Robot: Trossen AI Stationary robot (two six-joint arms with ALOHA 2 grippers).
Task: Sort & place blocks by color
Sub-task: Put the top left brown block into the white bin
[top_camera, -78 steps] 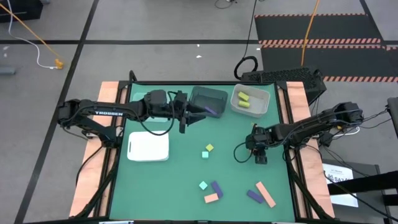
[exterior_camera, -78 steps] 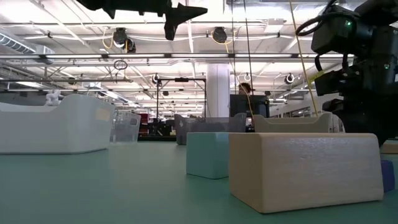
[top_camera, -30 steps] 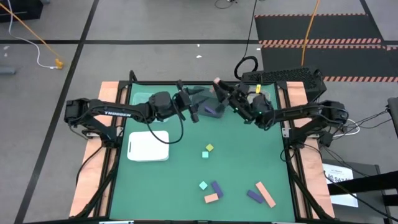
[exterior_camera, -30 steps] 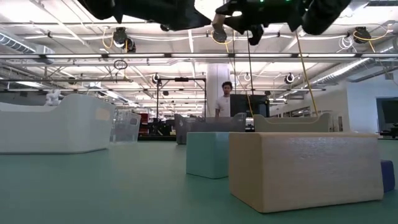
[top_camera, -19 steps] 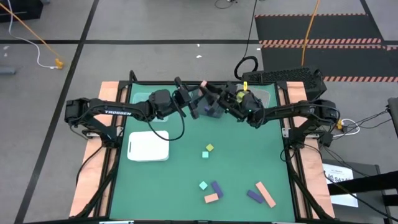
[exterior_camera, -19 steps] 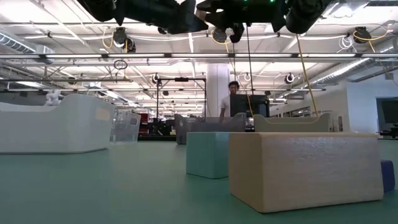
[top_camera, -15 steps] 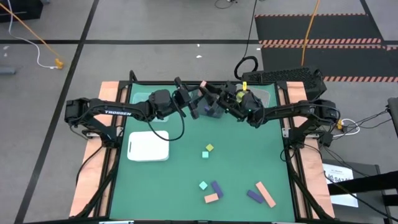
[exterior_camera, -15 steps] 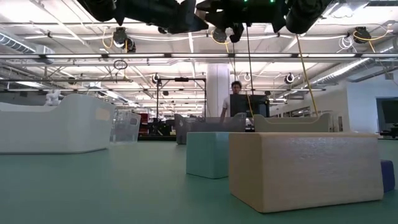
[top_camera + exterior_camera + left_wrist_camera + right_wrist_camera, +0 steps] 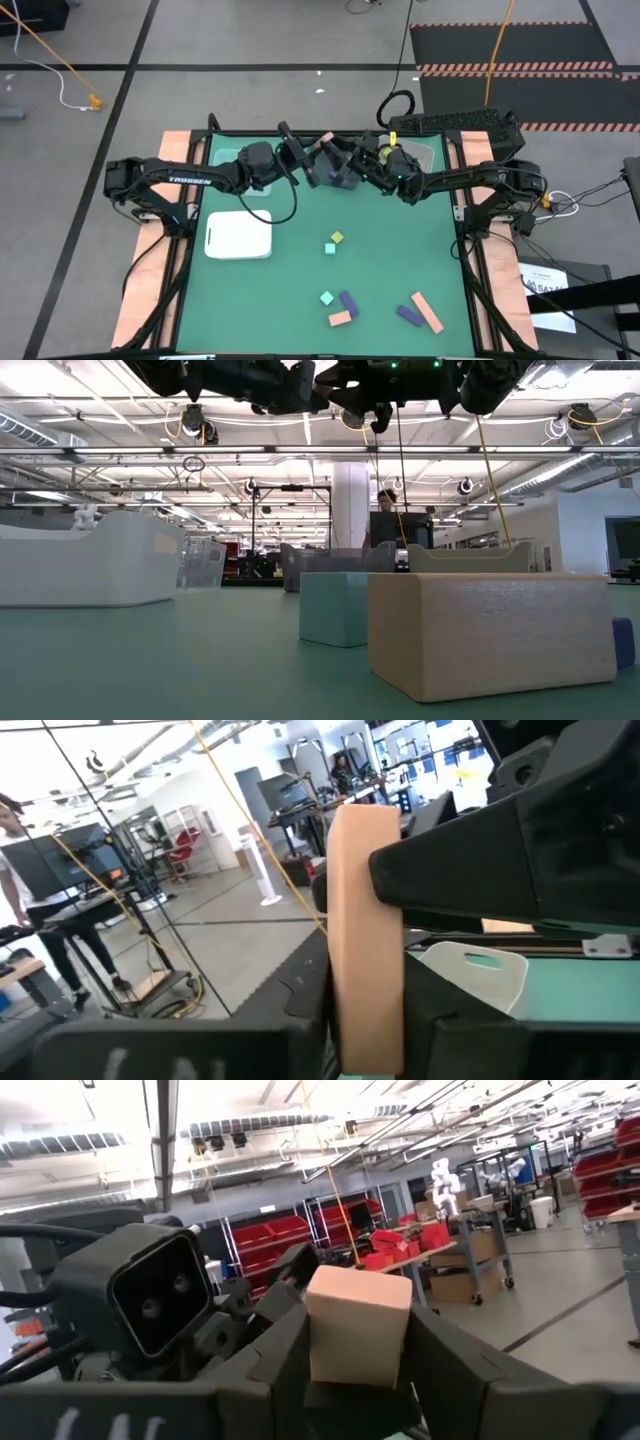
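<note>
At the worktop's twelve o'clock edge, above the dark bin (image 9: 345, 176), I am pinching one end of the salmon bar (image 9: 325, 139) in my left tool (image 9: 312, 150) while my right tool (image 9: 340, 147), at its three o'clock, is clasping the other end.

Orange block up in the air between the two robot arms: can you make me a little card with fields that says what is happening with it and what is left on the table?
Held block: salmon-orange block, up in the air over the back of the table
Left gripper: fingers shut on the salmon-orange block
Right gripper: meets the left one at the same block
Underneath: dark bin
Loose on the green table: yellow-green cube, teal cube, orange bar, and four more blocks near the front
White tray: nothing on it
</note>
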